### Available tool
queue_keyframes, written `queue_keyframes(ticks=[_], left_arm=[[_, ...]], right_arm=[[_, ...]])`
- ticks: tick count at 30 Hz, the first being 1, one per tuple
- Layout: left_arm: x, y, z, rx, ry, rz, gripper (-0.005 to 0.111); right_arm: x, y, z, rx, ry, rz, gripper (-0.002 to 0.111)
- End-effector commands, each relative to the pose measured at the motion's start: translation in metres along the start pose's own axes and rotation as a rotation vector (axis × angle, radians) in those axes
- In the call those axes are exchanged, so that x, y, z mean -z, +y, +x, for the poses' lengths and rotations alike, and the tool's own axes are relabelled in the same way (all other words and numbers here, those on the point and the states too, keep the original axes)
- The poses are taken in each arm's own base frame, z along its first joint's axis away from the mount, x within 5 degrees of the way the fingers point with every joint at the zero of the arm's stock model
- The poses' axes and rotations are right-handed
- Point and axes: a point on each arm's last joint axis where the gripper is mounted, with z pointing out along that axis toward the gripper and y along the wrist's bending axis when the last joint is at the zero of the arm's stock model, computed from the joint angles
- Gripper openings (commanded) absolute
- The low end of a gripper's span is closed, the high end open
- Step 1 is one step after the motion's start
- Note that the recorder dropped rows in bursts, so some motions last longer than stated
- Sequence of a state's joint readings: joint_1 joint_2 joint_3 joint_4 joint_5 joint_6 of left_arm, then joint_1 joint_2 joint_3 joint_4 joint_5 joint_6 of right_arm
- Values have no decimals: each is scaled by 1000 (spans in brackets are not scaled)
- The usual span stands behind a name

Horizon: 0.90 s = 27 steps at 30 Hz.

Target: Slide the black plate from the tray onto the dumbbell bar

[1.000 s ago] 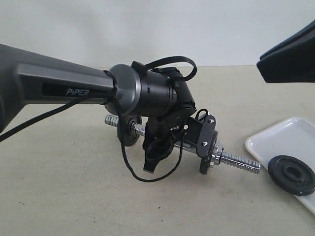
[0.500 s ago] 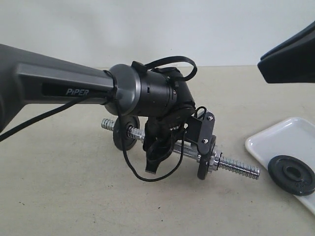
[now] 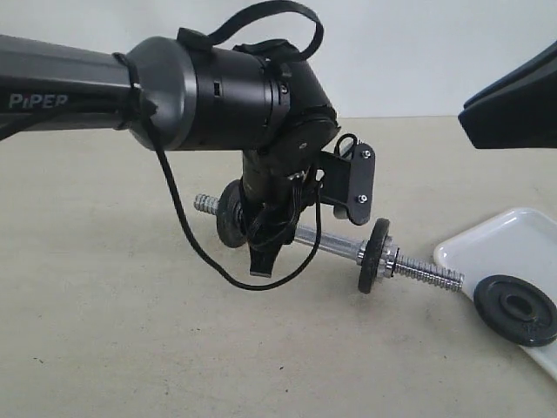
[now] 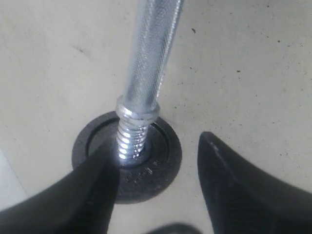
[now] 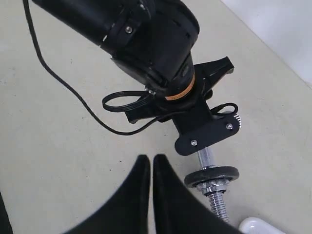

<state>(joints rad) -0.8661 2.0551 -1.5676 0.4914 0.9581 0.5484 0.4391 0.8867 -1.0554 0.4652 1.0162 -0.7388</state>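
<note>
Left gripper [image 4: 155,144], jaws now spread and empty, has risen off the dumbbell bar [image 3: 335,246], leaving it on the table [image 3: 104,348]; the black plate [image 3: 515,309] remains flat in the tray [image 3: 487,239], untouched by the closed, empty right gripper [image 5: 150,161], so pickup probably comes next.

Beige matte table [image 3: 104,348], few dark specks. Chrome dumbbell bar [image 3: 335,246] lies across middle, resting on two black discs: left disc [image 3: 228,218] and right disc [image 3: 374,255], each near a threaded end. White tray [image 3: 487,244] at right, just beside bar's tip.
</note>
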Motion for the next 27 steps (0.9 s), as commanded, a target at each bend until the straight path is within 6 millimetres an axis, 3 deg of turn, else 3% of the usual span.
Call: queue_keyframes(ticks=[1, 6, 9, 13, 19, 22, 27], left_arm=[[24, 3, 3, 301, -50, 6, 46], [65, 10, 11, 902, -168, 59, 46], [86, 13, 10, 1166, -286, 141, 46], [97, 14, -4, 1524, -428, 339, 46], [67, 18, -23, 1880, -458, 409, 46], [47, 19, -20, 2167, -381, 364, 46], [38, 17, -14, 2351, -298, 286, 46]], right_arm=[[2, 0, 0, 8, -2, 6, 0], [2, 0, 0, 13, 2, 9, 0], [2, 0, 0, 13, 3, 8, 0], [2, 1, 1, 11, 13, -1, 0], [2, 5, 6, 9, 73, -50, 0], [3, 7, 10, 11, 110, -62, 0], [3, 2, 15, -12, 169, -7, 0]])
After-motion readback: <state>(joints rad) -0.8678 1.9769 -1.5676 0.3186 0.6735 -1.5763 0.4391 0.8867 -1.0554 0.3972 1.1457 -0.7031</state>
